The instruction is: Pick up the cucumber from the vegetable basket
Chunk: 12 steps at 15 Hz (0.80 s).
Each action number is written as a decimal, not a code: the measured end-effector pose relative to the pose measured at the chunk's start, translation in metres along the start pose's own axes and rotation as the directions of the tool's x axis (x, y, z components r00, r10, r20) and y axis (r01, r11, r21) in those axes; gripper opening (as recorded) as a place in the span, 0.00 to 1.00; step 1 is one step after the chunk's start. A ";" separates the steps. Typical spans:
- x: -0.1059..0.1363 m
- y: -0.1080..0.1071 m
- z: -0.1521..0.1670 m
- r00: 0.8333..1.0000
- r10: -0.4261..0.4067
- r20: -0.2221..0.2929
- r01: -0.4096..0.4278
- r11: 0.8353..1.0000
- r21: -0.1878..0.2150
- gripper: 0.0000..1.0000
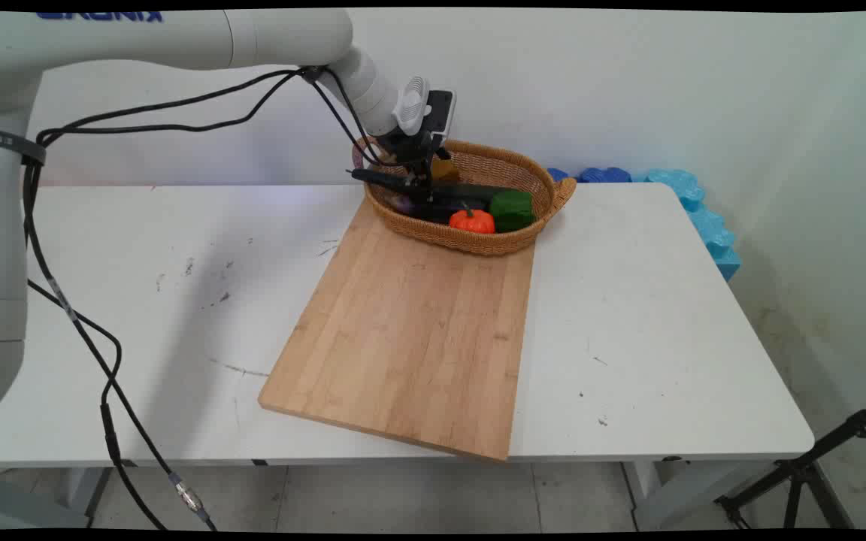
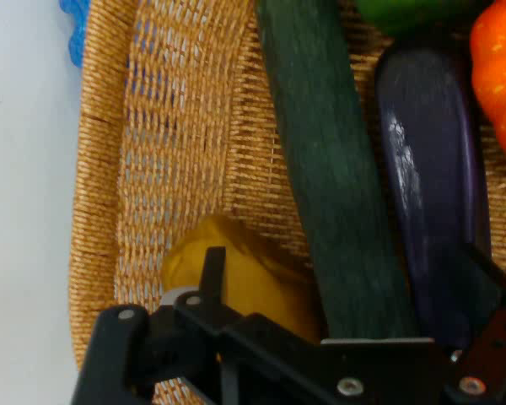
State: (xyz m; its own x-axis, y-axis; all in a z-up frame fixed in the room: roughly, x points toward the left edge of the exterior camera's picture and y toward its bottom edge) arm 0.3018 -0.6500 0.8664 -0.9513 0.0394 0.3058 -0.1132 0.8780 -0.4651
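My gripper [image 1: 422, 189] reaches down into the left end of a woven basket [image 1: 512, 156] at the back of the table. Its jaws stand open in the hand view [image 2: 350, 274]: one finger [image 2: 212, 263] is beside a yellow vegetable [image 2: 236, 270] and the other [image 2: 485, 274] is over a purple eggplant [image 2: 434, 169]. A long dark green cucumber [image 2: 320, 169] lies between them. In the main view an orange pumpkin [image 1: 471, 220] and a green pepper [image 1: 512, 209] lie in the basket's near right part. I cannot tell whether the fingers touch anything.
A large wooden cutting board [image 1: 410, 330] runs from the basket's near side to the front edge of the white table [image 1: 666, 300]. Blue foam pieces [image 1: 677, 186] lie at the back right. Black cables [image 1: 102, 361] hang at the left. A tripod [image 1: 816, 466] stands at the lower right.
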 end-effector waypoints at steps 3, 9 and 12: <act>-0.002 0.002 0.002 1.000 -0.002 0.007 0.002 1.000 -0.005 1.00; -0.006 0.006 0.006 1.000 -0.001 0.018 0.001 1.000 -0.012 1.00; -0.007 0.008 0.007 1.000 0.002 0.021 -0.001 1.000 -0.013 0.00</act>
State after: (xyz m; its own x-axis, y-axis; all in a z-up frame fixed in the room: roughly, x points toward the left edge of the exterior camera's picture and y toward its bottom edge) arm 0.3056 -0.6461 0.8549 -0.9574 0.0305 0.2872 -0.1081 0.8842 -0.4544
